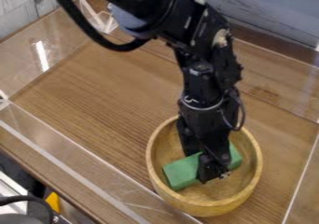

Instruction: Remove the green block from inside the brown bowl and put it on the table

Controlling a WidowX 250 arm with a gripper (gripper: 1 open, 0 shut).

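The brown bowl (162,161) of light wood sits near the table's front right. Inside it lies the green block (184,173), its near-left and far-right ends showing and its middle hidden under the gripper. My black gripper (207,164) reaches straight down into the bowl, and its fingers stand closed around the block's middle. The block still rests on the bowl's floor.
The wood-grain table (112,88) stretches to the left and back of the bowl. Clear acrylic walls (75,186) edge it at the front and left. The arm's black body (200,50) rises from the bowl toward the upper left.
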